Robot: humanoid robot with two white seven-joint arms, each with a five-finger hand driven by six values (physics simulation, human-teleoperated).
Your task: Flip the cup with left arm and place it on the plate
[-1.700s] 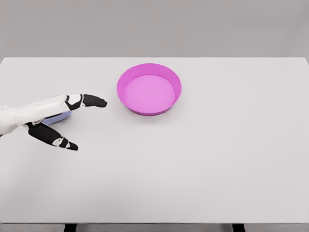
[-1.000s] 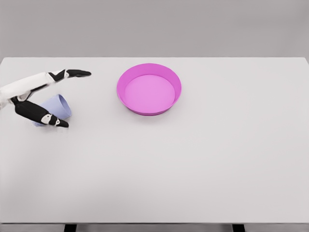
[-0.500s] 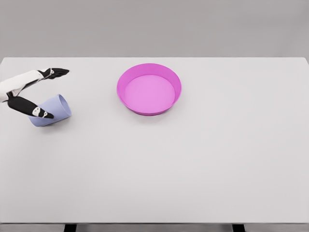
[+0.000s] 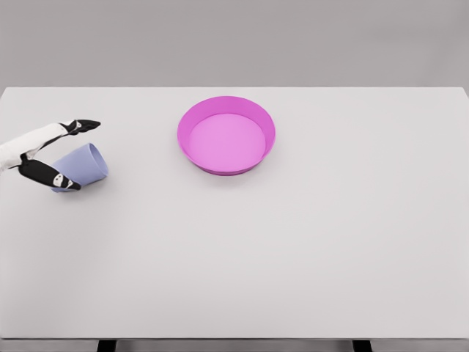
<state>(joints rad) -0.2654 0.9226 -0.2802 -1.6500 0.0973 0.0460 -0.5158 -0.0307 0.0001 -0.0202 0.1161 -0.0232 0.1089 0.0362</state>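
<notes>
A pale lilac cup lies on its side near the table's left edge, its open end facing right toward the plate. My left hand comes in from the left edge with its black fingers spread. The upper fingers reach over the cup's far side and the thumb lies along its near side. The fingers straddle the cup's closed end without visibly clamping it. The magenta plate, a shallow dish with a raised rim, stands empty at the table's back centre, well to the right of the cup.
The white table spans the whole view, with its front edge at the bottom and its back edge against a grey wall.
My left hand drew back leftward from above the cup, uncovering it. Since half a second ago its upper fingers have dropped closer to the cup. The cup and plate have not moved.
</notes>
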